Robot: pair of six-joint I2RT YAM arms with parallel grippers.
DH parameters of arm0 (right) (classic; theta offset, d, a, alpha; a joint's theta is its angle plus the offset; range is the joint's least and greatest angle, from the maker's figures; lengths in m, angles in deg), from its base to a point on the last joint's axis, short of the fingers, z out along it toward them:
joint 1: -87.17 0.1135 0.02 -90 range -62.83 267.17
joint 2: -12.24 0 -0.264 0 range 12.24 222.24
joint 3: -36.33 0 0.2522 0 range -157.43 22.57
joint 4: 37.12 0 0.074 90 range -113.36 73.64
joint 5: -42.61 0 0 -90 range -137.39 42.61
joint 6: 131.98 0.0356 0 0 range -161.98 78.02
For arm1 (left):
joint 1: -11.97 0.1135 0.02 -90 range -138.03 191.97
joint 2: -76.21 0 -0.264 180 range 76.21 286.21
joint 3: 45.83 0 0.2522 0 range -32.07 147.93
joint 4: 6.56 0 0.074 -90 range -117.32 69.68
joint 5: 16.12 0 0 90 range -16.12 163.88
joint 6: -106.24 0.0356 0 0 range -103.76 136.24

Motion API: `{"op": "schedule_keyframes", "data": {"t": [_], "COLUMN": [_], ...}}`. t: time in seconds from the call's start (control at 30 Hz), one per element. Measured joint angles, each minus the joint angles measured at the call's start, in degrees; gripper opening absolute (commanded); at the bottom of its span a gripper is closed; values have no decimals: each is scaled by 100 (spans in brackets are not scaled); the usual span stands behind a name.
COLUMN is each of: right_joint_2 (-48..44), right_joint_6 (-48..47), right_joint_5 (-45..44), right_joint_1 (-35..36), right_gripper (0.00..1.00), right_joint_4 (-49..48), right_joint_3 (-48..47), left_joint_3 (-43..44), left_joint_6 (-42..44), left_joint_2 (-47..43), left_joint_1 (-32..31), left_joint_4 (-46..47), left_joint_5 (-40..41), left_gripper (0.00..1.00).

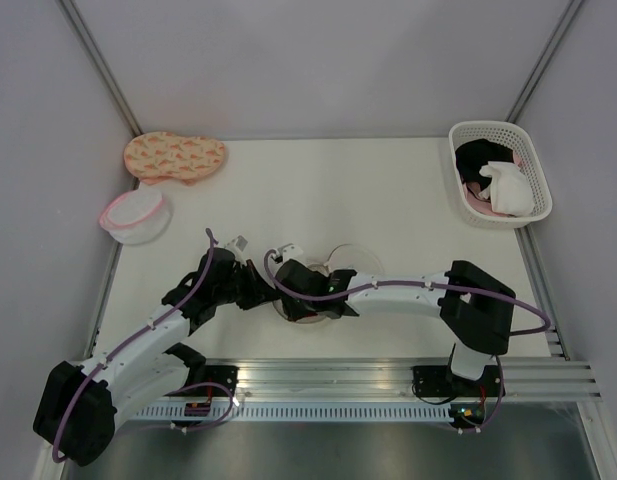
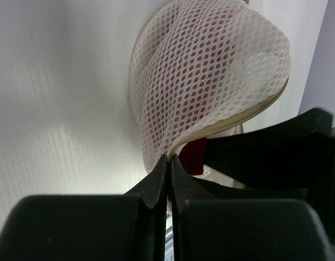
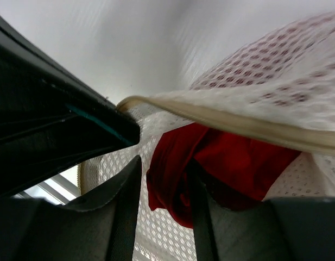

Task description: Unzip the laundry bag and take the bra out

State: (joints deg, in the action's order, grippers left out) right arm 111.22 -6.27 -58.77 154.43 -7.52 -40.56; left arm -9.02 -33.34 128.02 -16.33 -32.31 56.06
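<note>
The cream mesh laundry bag (image 1: 353, 262) lies on the table between both arms, its zip partly open. In the left wrist view its dome (image 2: 210, 70) rises ahead, and my left gripper (image 2: 168, 159) is shut on the bag's zip rim at the end of the opening. The red fabric of the bra (image 2: 193, 157) shows in the gap. In the right wrist view my right gripper (image 3: 164, 163) is open inside the opening under the rim (image 3: 238, 122), its fingers either side of a fold of the bra (image 3: 227, 157). In the top view both grippers (image 1: 271, 292) (image 1: 298, 292) meet at the bag's left side.
A flat orange patterned pouch (image 1: 175, 156) and a pink-rimmed round bag (image 1: 135, 215) lie at the back left. A white basket (image 1: 488, 127) with black, white and pink garments stands at the back right. Grey walls close three sides; a metal rail (image 1: 388, 375) runs along the near edge.
</note>
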Motion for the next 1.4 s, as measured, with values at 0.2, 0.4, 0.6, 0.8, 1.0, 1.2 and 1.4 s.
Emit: {"op": "schedule_keyframes", "data": {"t": [0.2, 0.4, 0.6, 0.8, 1.0, 1.2, 1.4], "right_joint_2": [203, -44, -1034, -1703, -2087, -2859, -3056], "right_joint_6": [26, -103, -376, -448, -417, -557, -1108], "right_joint_5": [-166, -232, 433, 1840, 2297, 1897, -96], "right_joint_1": [136, 136, 120, 114, -105, -946, -1773], "right_gripper": [1, 0, 0, 1, 0, 0, 1], "right_joint_4": [138, 439, 588, 37, -271, -289, 313], "right_joint_3": [-20, -122, -367, -446, -415, -551, -1620], "left_joint_3": [-22, -42, -42, -42, -42, -42, -42], "left_joint_6": [-9, -11, -11, -11, -11, -11, -11], "left_joint_2": [-2, -2, 2, 22, 22, 39, 87], "left_joint_1": [0, 0, 0, 0, 0, 0, 0], "left_joint_4": [24, 35, 39, 52, 57, 57, 59], "left_joint_5": [0, 0, 0, 0, 0, 0, -4], "left_gripper": [2, 2, 2, 2, 2, 2, 2]}}
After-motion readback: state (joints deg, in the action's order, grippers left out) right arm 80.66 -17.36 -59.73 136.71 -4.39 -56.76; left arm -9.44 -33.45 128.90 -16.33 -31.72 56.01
